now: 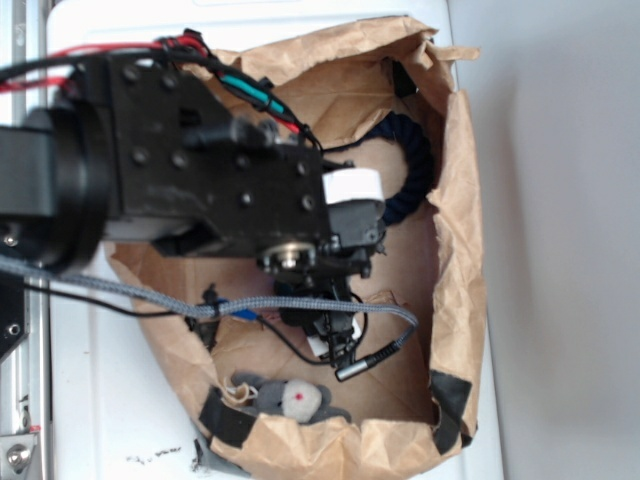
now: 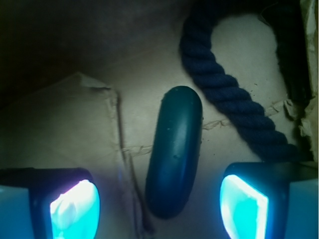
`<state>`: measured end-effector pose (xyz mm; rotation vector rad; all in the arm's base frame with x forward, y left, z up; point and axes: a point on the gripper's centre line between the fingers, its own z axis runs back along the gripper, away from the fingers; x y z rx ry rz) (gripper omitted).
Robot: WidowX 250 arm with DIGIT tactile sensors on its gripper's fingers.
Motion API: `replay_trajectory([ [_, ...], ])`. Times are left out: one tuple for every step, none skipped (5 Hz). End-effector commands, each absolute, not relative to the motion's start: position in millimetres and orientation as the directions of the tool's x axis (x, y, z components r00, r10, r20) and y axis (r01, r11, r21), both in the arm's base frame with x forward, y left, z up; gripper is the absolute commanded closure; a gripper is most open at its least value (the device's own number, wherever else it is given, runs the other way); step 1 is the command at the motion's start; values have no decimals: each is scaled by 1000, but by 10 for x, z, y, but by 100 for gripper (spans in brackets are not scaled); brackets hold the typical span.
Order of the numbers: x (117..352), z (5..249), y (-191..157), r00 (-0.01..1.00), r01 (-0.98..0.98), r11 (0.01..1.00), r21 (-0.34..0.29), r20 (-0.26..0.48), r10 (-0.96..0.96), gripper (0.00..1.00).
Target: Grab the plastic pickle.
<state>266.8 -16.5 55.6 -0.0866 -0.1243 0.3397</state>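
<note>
**Q:** What's around you, biggest thing first?

**A:** The brown paper bag [image 1: 462, 200], lying open on its side on a white surface [image 1: 120, 400], with black tape at its edges. My arm [image 1: 180, 160] reaches in over it from the left and covers most of the middle in the exterior view. Next comes the dark navy rope [image 2: 224, 84], thick and twisted; it curves along the bag's far upper side and, seen from my wrist, runs diagonally down towards my right-hand finger.

**Q:** And the pickle?

**A:** The plastic pickle [image 2: 174, 154] lies flat on the paper floor, a smooth dark green capsule standing almost upright in the wrist view, tilted slightly. Its lower end sits between my two fingers, its upper end just beside the rope, though I cannot tell whether they touch. From outside, my arm hides it.

**Q:** Is your claw on it?

**A:** No. My claw [image 2: 159, 209] is spread wide and holds nothing; there's bare paper on both sides between the pickle and my glowing fingertips [image 2: 75, 209].

**Q:** Anything smaller?

**A:** A small grey plush mouse [image 1: 285, 397] with a red dot, at the bag's near edge, well apart from the rope.
</note>
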Motion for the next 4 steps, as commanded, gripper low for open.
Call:
replay_trajectory([
  [2721,552,-134,841,-523,850,-64,125,527,0],
  [2815,506,-179,778,-619,783,-61,90,622,0],
  [2865,414,-218,776,-613,787,-68,133,616,0],
  [2901,394,-149,786,-594,799,-96,144,601,0],
])
